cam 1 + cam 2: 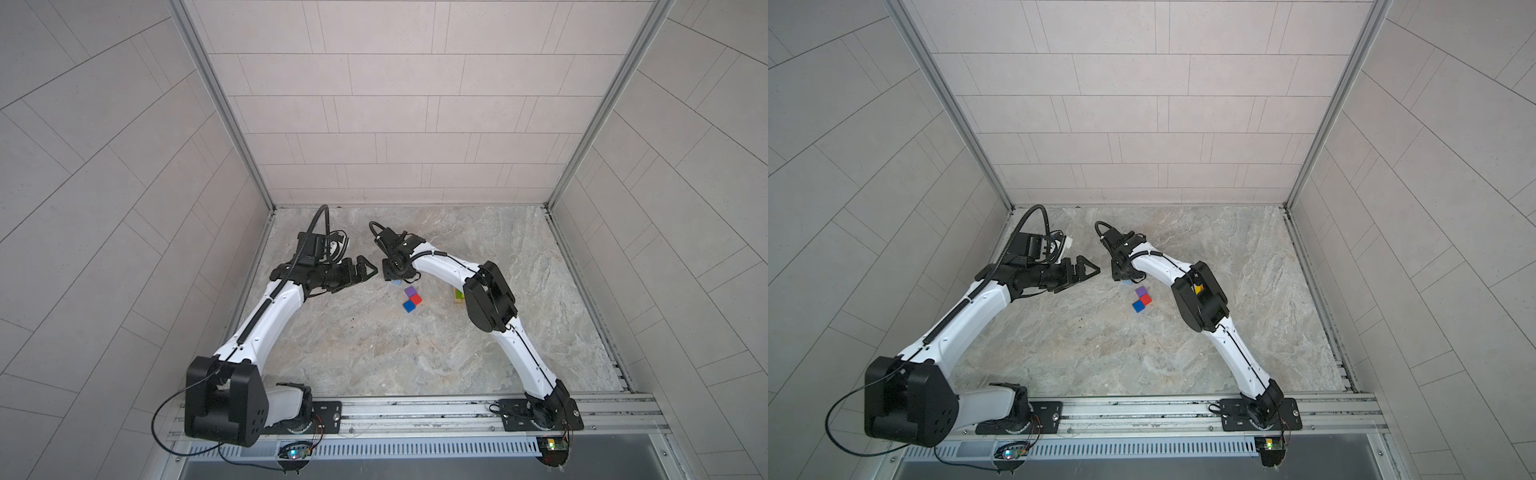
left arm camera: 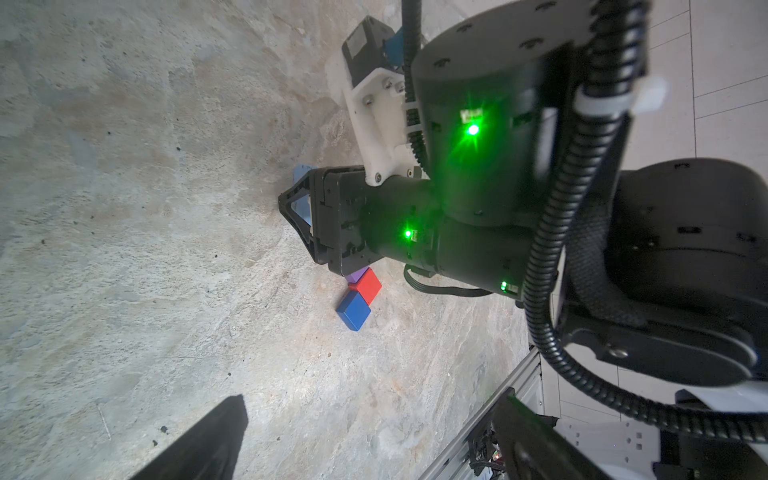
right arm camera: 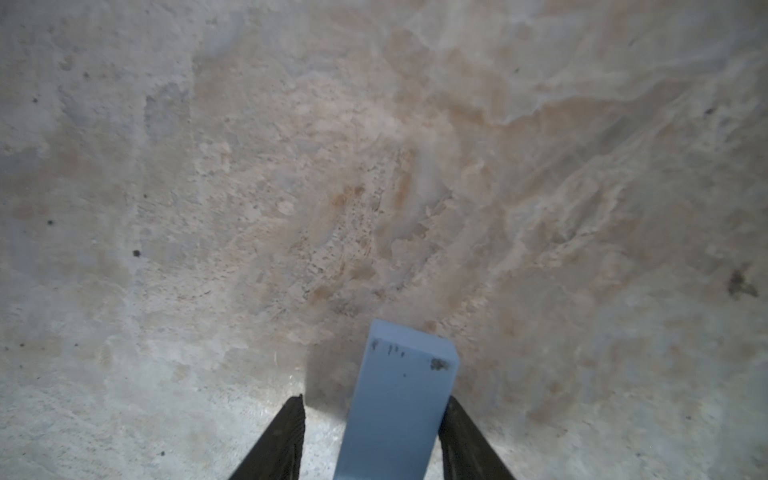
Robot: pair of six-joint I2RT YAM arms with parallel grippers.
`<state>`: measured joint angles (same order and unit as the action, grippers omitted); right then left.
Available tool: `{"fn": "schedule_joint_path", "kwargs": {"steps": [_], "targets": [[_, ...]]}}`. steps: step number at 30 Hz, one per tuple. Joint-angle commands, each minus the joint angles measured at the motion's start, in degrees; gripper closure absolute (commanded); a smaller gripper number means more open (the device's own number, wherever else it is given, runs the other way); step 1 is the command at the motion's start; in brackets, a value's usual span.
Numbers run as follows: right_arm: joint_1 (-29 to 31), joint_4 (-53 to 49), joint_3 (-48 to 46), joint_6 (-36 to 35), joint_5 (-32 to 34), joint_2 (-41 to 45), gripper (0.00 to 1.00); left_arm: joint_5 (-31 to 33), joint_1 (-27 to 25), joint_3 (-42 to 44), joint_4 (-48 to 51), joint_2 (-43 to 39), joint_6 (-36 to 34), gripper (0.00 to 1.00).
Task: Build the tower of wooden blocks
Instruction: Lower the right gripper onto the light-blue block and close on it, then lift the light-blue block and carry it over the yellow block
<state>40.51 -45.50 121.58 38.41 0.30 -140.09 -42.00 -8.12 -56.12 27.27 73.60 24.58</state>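
Three cubes lay touching in a short diagonal row on the marbled tabletop (image 1: 374,353): purple cube (image 1: 410,291), red cube (image 1: 415,299), blue cube (image 1: 409,306). All were loose, none stacked.

The light-blue oblong (image 3: 399,395) lay flat on the tabletop just beyond the purple cube, directly under the right gripper (image 1: 392,272). In the right wrist view the fingers (image 3: 282,440) straddled its narrow width. One pad touched a long side, and the other stood off with a strip of table showing between. Not a pinch yet.

The left gripper (image 1: 368,274) hung near the right one, fingers spread wide with nothing between them.

The tower (image 1: 458,297) sat well apart from the cubes, mostly hidden by the right arm (image 1: 490,299). Green and tan edges showed, and what looked like a yellow block (image 1: 1199,289) showed through the elbow gap. Its height could not be told.

Handling, as judged:
- The oblong looked like painted wood, so rigid and light, with no give under the pads.
- The smooth painted faces could slip, or swivel if gripped off-centre.
- The best hold seemed across the narrow width near mid-length, long sides square to the pads.
- How far along its length the fingers sat could not be told.
- The uneven contact suggested the oblong might skid sideways as the jaws shut.
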Motion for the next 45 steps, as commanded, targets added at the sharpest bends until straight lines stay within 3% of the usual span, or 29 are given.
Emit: {"fn": "schedule_joint_path", "kwargs": {"steps": [1,26,36,45], "targets": [[0.5,-3.2,1.4,0.1,1.4,-1.3,0.50,-0.3,0.4,0.4,-0.2,-1.4,-0.7,0.01],[-0.4,-4.2,0.9,-1.1,2.0,2.3,0.81,-0.1,0.4,0.3,-0.2,-0.9,-0.7,0.01],[-1.8,-4.4,-3.9,-1.2,1.8,10.7,0.85,-0.3,0.4,0.5,-0.4,-0.9,-0.5,0.01],[-3.9,-4.3,-14.5,-1.2,2.8,22.7,0.86,-1.5,0.0,1.3,-1.9,-1.1,0.6,0.01]]}}
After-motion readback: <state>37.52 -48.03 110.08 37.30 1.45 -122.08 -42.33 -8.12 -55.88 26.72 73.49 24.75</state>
